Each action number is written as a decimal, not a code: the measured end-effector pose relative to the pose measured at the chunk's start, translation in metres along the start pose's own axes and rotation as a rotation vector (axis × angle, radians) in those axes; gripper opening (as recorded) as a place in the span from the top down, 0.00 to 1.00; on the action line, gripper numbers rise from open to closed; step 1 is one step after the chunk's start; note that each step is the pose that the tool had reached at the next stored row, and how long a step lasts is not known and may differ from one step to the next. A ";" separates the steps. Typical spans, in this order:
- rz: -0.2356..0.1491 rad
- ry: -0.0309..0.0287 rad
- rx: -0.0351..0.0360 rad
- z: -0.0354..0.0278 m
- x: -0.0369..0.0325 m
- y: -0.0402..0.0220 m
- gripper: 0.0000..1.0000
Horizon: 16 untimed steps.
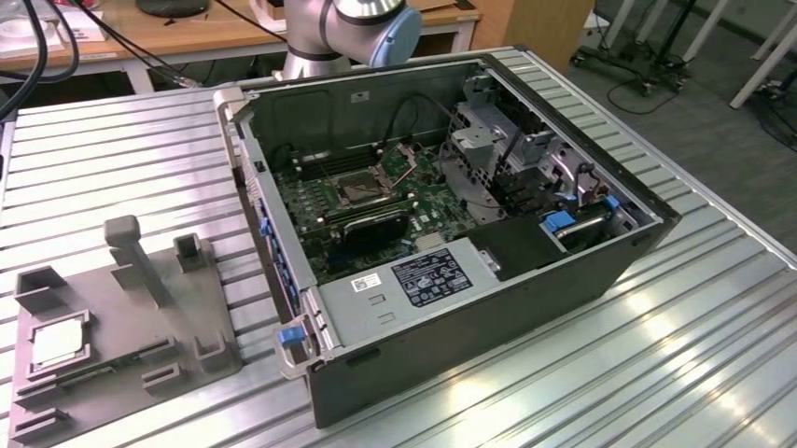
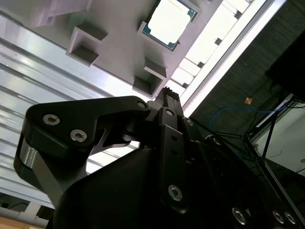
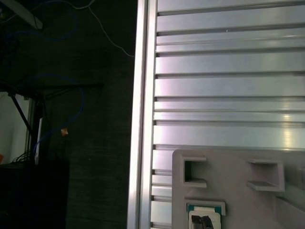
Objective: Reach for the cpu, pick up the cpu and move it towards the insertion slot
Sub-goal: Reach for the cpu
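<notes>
The cpu lies in tray beyond claw.

Bright light throws white glare along the ribbed metal table, while the computer case interior sits shadowed.

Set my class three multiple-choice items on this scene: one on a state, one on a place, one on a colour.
1. The computer case is:
A. shut
B. open, with its inside showing
C. wrapped in plastic

2. The chip lies:
A. inside the case
B. on the floor
C. in the grey tray

3. The circuit board around the socket is:
A. green
B. red
C. white

Answers:
1 B, the parts inside are in plain sight.
2 C, it sits in a pocket of the tray, apart from the case.
3 A, green shows all round the socket's metal frame.
</notes>
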State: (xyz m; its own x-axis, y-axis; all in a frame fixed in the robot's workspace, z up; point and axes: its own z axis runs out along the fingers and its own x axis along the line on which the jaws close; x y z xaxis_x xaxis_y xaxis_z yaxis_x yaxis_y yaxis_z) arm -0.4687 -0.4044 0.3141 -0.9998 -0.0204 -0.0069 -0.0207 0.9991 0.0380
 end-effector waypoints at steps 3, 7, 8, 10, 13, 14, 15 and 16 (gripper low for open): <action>0.000 -0.0002 0.0002 0.0008 0.0001 -0.0001 0.89; 0.000 -0.0005 0.0001 0.0015 0.0001 -0.0010 0.89; 0.000 -0.0003 0.0002 0.0016 0.0000 -0.0016 0.89; 0.000 -0.0004 0.0001 0.0019 0.0001 -0.0022 0.89; 0.000 -0.0002 0.0002 0.0021 0.0001 -0.0027 0.89; 0.000 -0.0001 0.0002 0.0022 0.0001 -0.0027 0.89; 0.000 0.0000 0.0003 0.0023 0.0001 -0.0028 0.89; 0.000 -0.0001 0.0002 0.0024 0.0001 -0.0029 0.89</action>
State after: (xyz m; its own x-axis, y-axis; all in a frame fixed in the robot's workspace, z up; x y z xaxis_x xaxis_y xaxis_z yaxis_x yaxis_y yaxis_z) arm -0.4687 -0.4072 0.3116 -0.9998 -0.0204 -0.0070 -0.0207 0.9991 0.0377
